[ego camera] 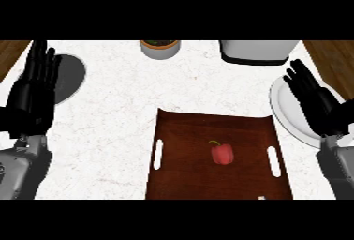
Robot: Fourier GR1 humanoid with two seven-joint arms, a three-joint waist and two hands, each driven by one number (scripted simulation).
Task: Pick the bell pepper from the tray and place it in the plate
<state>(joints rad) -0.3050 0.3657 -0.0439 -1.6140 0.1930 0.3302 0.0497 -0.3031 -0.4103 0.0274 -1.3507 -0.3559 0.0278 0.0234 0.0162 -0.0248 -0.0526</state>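
Note:
A red bell pepper with a green stem lies near the middle of the dark brown tray, which sits at the front centre of the white counter. A white plate rests just right of the tray, partly covered by my right hand. That hand is open, fingers straight and pointing away, up and to the right of the pepper. My left hand is open too, at the far left edge with fingers up, well apart from the tray.
A grey round plate lies at the left, partly behind my left hand. A potted plant stands at the back centre and a white appliance at the back right. Wooden surfaces show at both back corners.

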